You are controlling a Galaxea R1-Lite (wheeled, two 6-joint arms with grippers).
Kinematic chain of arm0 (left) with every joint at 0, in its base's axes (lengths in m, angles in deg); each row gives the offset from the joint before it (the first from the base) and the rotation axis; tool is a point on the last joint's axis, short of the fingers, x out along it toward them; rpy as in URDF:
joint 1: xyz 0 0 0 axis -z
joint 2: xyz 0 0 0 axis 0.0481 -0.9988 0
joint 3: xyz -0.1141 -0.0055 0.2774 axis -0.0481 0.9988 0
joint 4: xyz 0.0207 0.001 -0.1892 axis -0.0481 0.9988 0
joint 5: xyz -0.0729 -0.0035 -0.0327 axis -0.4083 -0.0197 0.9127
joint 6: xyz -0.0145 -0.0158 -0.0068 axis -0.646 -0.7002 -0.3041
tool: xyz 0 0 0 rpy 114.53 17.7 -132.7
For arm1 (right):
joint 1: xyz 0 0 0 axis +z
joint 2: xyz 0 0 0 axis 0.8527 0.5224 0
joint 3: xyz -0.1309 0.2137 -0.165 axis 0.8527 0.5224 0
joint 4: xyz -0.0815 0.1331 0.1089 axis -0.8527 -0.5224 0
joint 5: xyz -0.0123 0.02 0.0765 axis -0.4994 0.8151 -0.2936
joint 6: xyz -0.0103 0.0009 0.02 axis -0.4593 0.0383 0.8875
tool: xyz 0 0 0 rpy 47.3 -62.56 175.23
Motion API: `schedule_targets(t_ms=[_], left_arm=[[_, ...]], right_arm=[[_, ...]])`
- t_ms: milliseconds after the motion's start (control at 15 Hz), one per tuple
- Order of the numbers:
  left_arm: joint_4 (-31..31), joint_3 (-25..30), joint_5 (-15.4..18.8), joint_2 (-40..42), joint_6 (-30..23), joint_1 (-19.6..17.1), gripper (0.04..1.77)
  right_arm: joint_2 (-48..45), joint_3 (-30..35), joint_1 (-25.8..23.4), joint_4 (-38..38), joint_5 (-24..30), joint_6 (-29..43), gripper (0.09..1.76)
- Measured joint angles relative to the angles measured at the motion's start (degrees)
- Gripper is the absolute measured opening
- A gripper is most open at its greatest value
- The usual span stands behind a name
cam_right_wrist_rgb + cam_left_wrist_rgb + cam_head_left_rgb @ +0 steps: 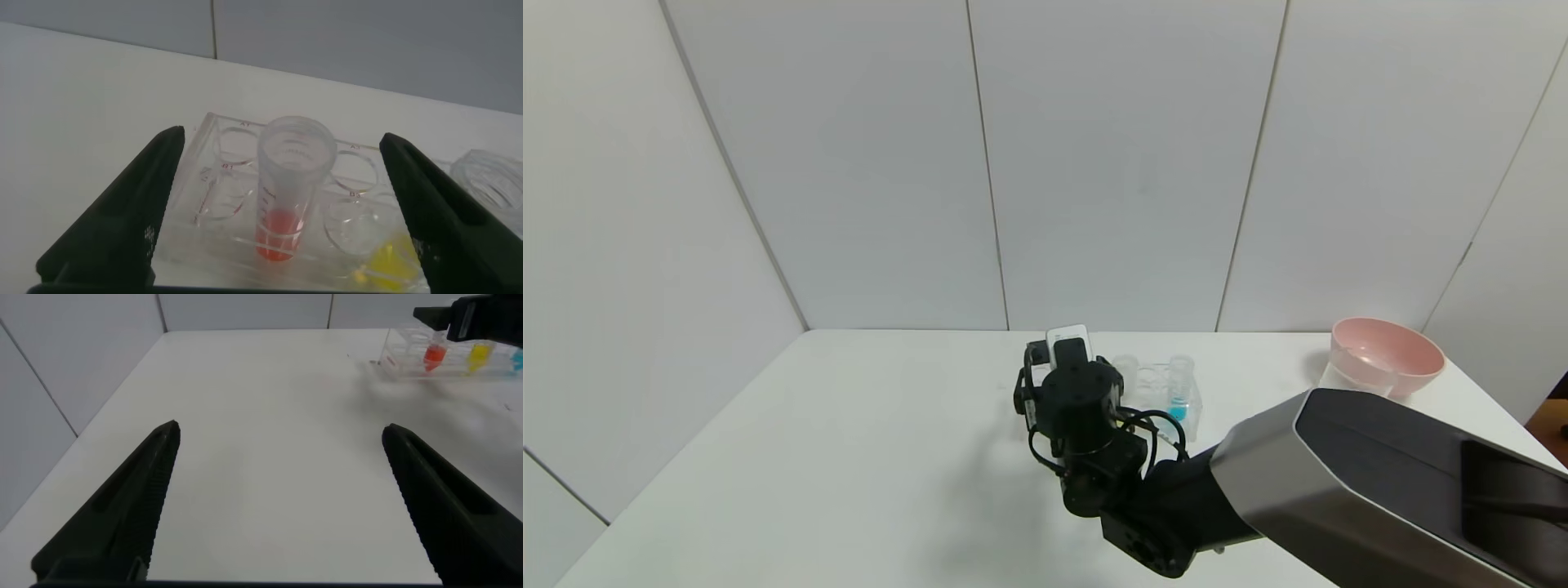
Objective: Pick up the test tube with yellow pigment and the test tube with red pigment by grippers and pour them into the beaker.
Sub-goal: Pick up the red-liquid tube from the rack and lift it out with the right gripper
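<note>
In the right wrist view the red-pigment test tube (282, 196) stands upright in a clear rack (221, 175). My right gripper (282, 139) is open, with one finger on each side of the tube and clear of it. The yellow pigment (392, 257) shows two slots over. In the left wrist view the red tube (433, 355) and yellow tube (480, 355) stand far off in the rack. My left gripper (282, 431) is open and empty over bare table. The beaker (1343, 377) looks like a clear vessel against the pink bowl.
A pink bowl (1388, 355) stands at the table's back right. A tube with blue liquid (1178, 392) stands at the right end of the rack (1156, 384). My right arm (1339, 474) crosses the table's front right. Walls close the back and left.
</note>
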Motion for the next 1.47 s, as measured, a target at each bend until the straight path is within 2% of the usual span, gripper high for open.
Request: schedule_targets(t_ms=[667,867,1133,1200,1467], left_arm=[[0.0,0.0,0.0,0.0,0.0,0.0,1.76],[0.0,0.0,0.0,0.0,0.0,0.0,1.76],[0.0,0.0,0.0,0.0,0.0,0.0,1.76],[0.0,0.0,0.0,0.0,0.0,0.0,1.76],[0.0,0.0,0.0,0.0,0.0,0.0,1.76]], right_arm=[[2.4,-2.3,-1.2,-1.1,0.2,2.3,1.68],[2.9,-2.9,-1.5,-2.0,0.0,3.1,1.18],[3.2,-3.6,-1.8,-4.4,0.2,6.3,0.72],[3.3,-3.8,-1.7,-5.6,0.1,7.6,0.55],[3.1,-4.4,-1.7,-7.4,0.0,8.5,0.56]])
